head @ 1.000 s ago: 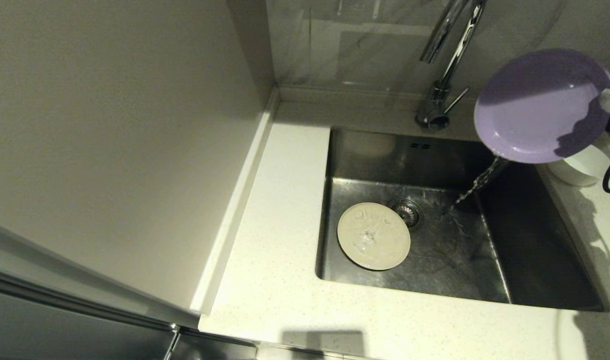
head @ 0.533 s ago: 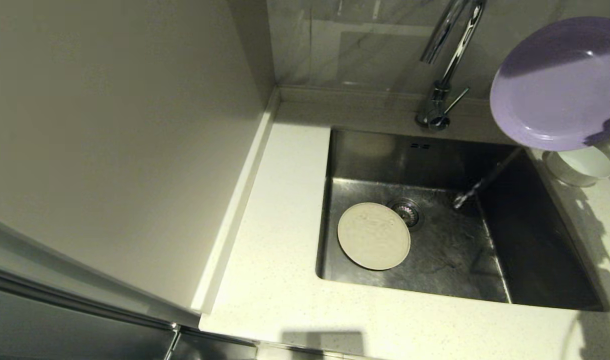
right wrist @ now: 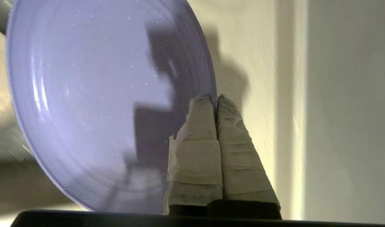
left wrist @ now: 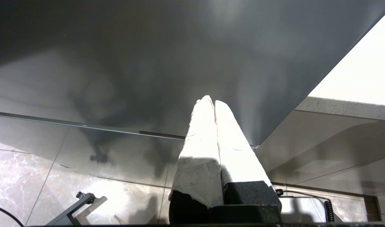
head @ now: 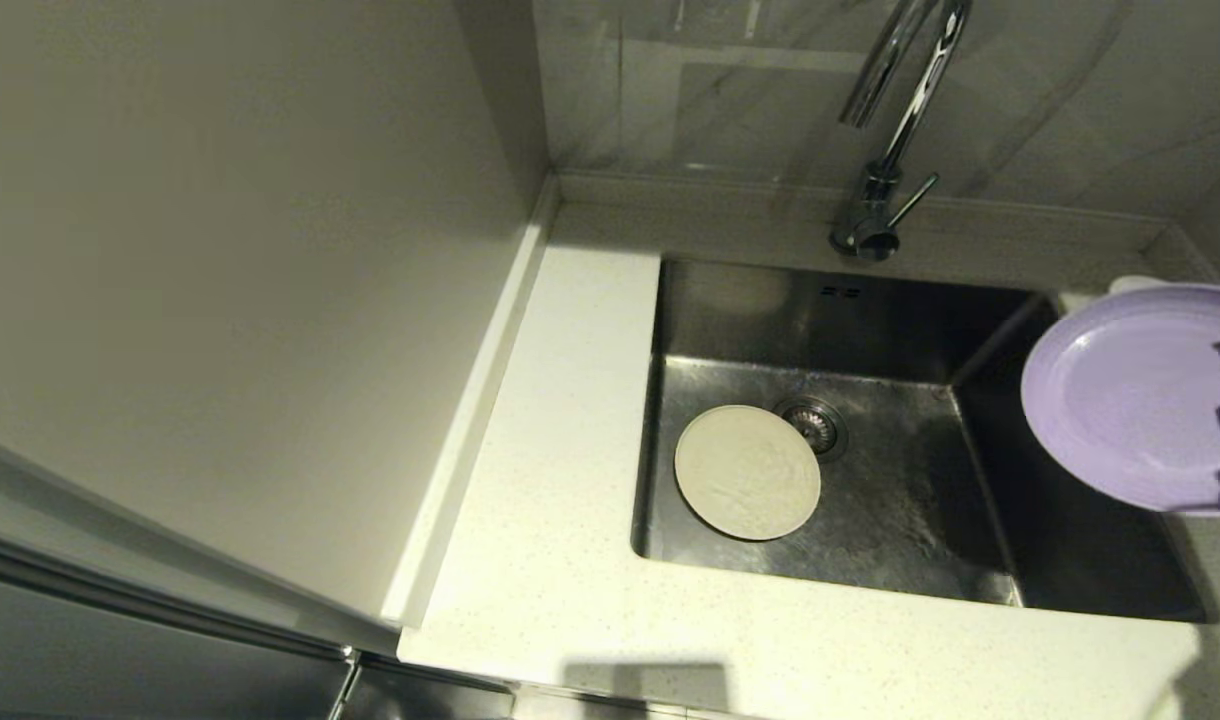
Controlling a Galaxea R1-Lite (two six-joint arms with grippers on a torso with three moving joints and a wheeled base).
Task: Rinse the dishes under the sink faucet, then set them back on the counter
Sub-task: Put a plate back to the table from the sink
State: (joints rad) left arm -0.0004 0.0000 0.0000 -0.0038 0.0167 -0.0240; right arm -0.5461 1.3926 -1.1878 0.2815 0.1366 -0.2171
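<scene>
The pale lavender plate [head: 1135, 400] hangs at the right edge of the head view, over the sink's right rim, its face turned up towards me. My right gripper [right wrist: 215, 97] is shut on its rim; water drops speckle the lavender plate [right wrist: 94, 94]. The cream-beige plate [head: 748, 472] lies flat on the sink [head: 900, 530] bottom, beside the drain strainer [head: 812, 425]. Only a sliver of the white bowl [head: 1130, 284] peeks out behind the lavender plate. The chrome faucet [head: 875, 205] stands at the back, with no water running. My left gripper [left wrist: 214, 101] is shut and empty, parked low beside a grey cabinet front.
The white speckled counter [head: 560, 500] wraps the sink on the left and front. A plain beige wall panel [head: 220, 300] rises at the left. The raised back ledge [head: 710, 195] runs behind the faucet.
The lavender plate went up from beside the faucet, then swung down and right to the sink's right rim and tilted flatter. The water stream pouring off it has stopped.
</scene>
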